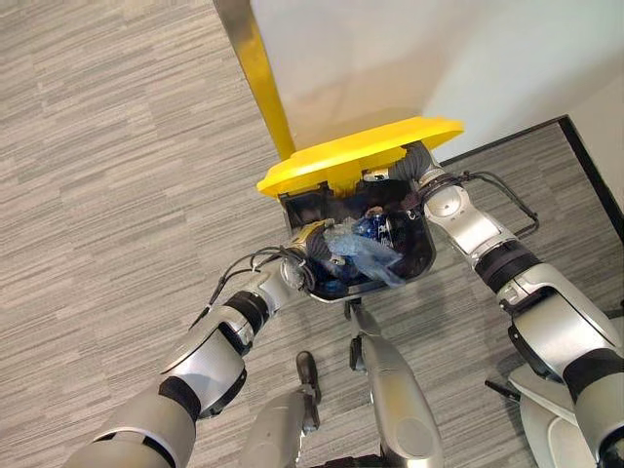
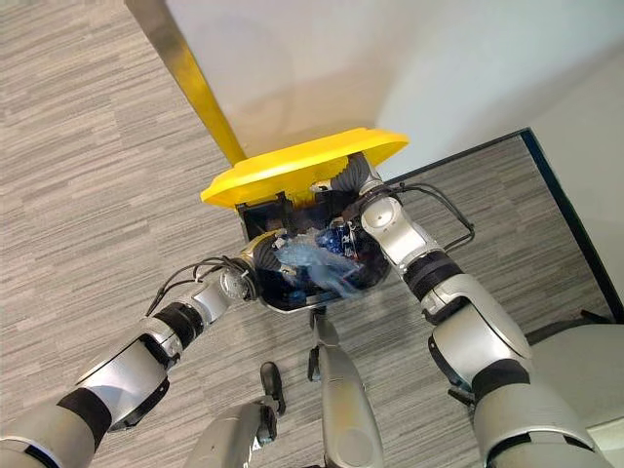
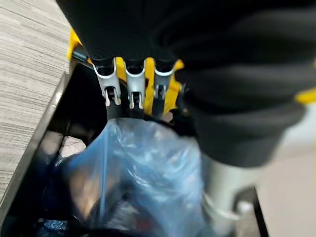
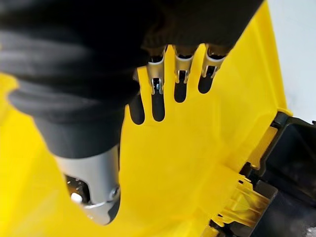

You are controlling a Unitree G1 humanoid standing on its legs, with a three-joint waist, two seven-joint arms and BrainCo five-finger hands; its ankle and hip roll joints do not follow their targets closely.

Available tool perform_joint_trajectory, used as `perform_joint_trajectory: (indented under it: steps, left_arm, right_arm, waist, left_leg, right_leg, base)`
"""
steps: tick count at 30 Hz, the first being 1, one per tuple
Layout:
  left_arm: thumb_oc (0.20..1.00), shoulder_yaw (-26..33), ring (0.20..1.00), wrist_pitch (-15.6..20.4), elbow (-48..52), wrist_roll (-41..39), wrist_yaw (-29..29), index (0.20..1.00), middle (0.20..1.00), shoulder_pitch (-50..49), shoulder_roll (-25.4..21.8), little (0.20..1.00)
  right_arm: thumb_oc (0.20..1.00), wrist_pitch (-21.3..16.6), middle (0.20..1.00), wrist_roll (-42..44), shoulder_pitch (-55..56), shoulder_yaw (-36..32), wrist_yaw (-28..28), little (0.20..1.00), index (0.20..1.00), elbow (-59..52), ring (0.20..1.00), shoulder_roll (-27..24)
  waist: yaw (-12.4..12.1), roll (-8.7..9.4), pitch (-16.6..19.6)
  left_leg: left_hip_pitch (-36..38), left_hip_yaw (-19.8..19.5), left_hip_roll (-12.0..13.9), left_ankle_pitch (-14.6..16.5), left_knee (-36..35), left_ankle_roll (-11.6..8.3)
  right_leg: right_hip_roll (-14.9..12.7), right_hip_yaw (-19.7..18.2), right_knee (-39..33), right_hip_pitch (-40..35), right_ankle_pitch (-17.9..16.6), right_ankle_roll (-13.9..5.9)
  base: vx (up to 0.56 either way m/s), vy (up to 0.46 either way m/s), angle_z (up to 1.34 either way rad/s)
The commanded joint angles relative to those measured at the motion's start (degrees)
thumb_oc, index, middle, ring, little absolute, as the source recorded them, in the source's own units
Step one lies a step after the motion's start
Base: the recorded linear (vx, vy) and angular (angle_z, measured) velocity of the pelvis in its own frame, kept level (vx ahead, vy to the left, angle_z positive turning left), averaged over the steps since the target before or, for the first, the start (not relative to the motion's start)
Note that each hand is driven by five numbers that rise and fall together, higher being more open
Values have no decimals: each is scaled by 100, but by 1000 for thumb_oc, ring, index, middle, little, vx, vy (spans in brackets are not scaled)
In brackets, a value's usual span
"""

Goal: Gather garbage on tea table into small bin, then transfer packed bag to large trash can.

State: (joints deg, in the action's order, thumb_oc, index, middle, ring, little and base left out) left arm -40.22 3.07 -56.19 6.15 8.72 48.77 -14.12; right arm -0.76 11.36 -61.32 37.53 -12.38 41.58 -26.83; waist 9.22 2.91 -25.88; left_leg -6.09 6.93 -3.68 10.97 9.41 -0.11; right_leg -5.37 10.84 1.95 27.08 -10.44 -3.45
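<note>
The large black plastic trash can [image 1: 414, 255] stands on the grey striped carpet floor [image 1: 107, 146] at the foot of a white wall [image 1: 390, 58], and everything here is placed against it.

On the can's left side, the left hand [image 3: 129, 86] reaches in over the rim. In the left wrist view its fingers [image 3: 112, 89] point downward, half open, over a translucent blue plastic garbage bag [image 3: 143, 182], with the yellow of the lid showing between them. The bag lies inside the can's opening, just below the rim, its crinkled blue film [image 1: 361, 252] spreading toward the can's near edge. Dark and pale scraps show through the film, too blurred to name. More dark contents lie in the can beneath the bag.

Above the can, its flat yellow plastic hinged lid [image 1: 361, 154] stands tilted up and open, attached at the can's far edge. A yellow-edged strip [image 1: 255, 68] runs up the wall from behind the lid.

On the can's right side, the right hand [image 4: 173, 74] is raised against the underside of the lid. In the right wrist view its fingers [image 4: 157, 89] are straight and slightly spread, lying flat on the yellow surface, with the thumb [image 4: 94, 187] set apart lower down. The lid's hinge [image 4: 244, 197] and the black rim of the can show just beside that hand.
</note>
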Motion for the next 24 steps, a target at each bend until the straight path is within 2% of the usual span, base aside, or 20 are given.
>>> perform_joint_trajectory:
  steps: [1,4,6,9,11,13,15,16,19,21,22,23,24]
  left_arm:
    - [1000,408,1000,219,585,-287,153,1000,1000,-589,-116,1000]
    - [1000,797,1000,275,1135,-688,191,1000,1000,-1144,-133,1000]
    - [1000,963,1000,315,1374,-816,161,1000,1000,-1426,-147,1000]
    - [1000,1327,1000,398,1887,-1017,58,1000,1000,-2035,-329,1000]
    - [1000,2009,1000,463,2426,-1172,-141,1000,1000,-3196,-716,1000]
    - [1000,2131,1000,452,2500,-1202,-185,1000,1000,-3369,-783,1000]
    - [1000,3144,1000,440,2682,-1380,-345,1000,1000,-4543,-1105,1000]
    - [1000,3145,1000,440,2682,-1380,-345,1000,1000,-4544,-1106,1000]
    - [1000,3816,1000,373,2699,-1442,-426,1000,1000,-5248,-1153,1000]
    - [1000,3966,1000,357,2606,-1519,-439,1000,1000,-5402,-1121,1000]
    - [1000,4007,1000,300,2555,-1506,-475,1000,1000,-5463,-1140,1000]
    - [1000,3994,1000,256,2528,-1457,-521,1000,1000,-5497,-1179,1000]
    - [1000,3991,1000,236,2504,-1436,-553,1000,1000,-5497,-1203,1000]
  right_arm:
    - [1000,-376,1000,1,122,-358,-82,1000,1000,-362,1000,140]
    - [1000,-326,1000,-128,656,-614,-45,1000,1000,-634,1000,150]
    - [1000,-318,1000,-232,940,-748,-22,1000,1000,-821,1000,148]
    - [1000,-324,1000,-393,1615,-1055,58,1000,1000,-1149,1000,107]
    - [1000,-308,1000,-681,2820,-1529,294,1000,1000,-1559,1000,208]
    - [1000,-305,1000,-729,2987,-1595,335,1000,1000,-1628,1000,226]
    - [1000,-272,1000,-959,3964,-2140,576,1000,1000,-1879,1000,224]
    - [1000,-272,1000,-959,3964,-2139,576,1000,1000,-1879,1000,226]
    - [1000,-242,1000,-1026,4669,-2608,721,1000,1000,-1937,1000,158]
    - [1000,-218,1000,-1031,4912,-2732,781,1000,1000,-1896,1000,212]
    - [1000,-232,1000,-1012,5191,-2863,787,1000,1000,-1855,1000,243]
    - [1000,-264,1000,-1011,5412,-2980,754,1000,1000,-1730,1000,273]
    - [1000,-261,1000,-987,5511,-3041,748,1000,1000,-1627,1000,294]
  waist:
    - [-217,53,337]
    - [-304,164,414]
    - [-369,168,432]
    - [-450,259,482]
    - [-626,312,546]
    - [-631,363,571]
    - [-806,428,670]
    - [-802,435,674]
    - [-848,401,793]
    - [-805,410,763]
    - [-814,324,738]
    - [-853,234,779]
    - [-872,188,839]
  left_leg:
    - [355,-32,-138,740,212,39]
    - [415,-68,-176,763,278,59]
    - [468,-76,-149,823,322,68]
    - [511,-110,-202,854,434,102]
    - [594,-116,-271,961,660,195]
    - [570,-122,-328,930,681,219]
    - [647,-77,-465,914,794,348]
    - [643,-79,-472,906,788,349]
    - [907,-39,-482,781,500,413]
    - [949,-62,-484,619,374,436]
    - [809,-96,-401,498,431,456]
    - [614,-133,-288,328,385,454]
    - [508,-137,-218,231,335,457]
  right_leg:
    - [-282,41,189,211,-27,-579]
    - [-343,61,117,49,-55,-578]
    - [-343,81,97,-37,-53,-578]
    - [-427,65,27,-182,-123,-597]
    - [-450,63,-124,-448,-242,-664]
    - [-499,60,-140,-452,-269,-677]
    - [-637,290,-234,-694,-374,-842]
    - [-643,289,-233,-688,-374,-843]
    - [-695,445,-13,-776,-477,-981]
    - [-688,291,258,-742,-585,-1076]
    - [-576,100,669,-815,-173,-953]
    - [-413,-170,1305,-845,389,-738]
    - [-362,-292,1695,-820,640,-648]
  base:
    - [-17,-27,5]
    - [-58,-28,7]
    - [-45,-16,4]
    - [-71,8,13]
    - [-124,47,25]
    - [-100,45,-3]
    - [-155,110,-13]
    - [-123,103,-31]
    - [-52,98,-11]
    - [-120,68,-16]
    - [-297,59,12]
    - [-300,37,33]
    - [-190,-44,39]
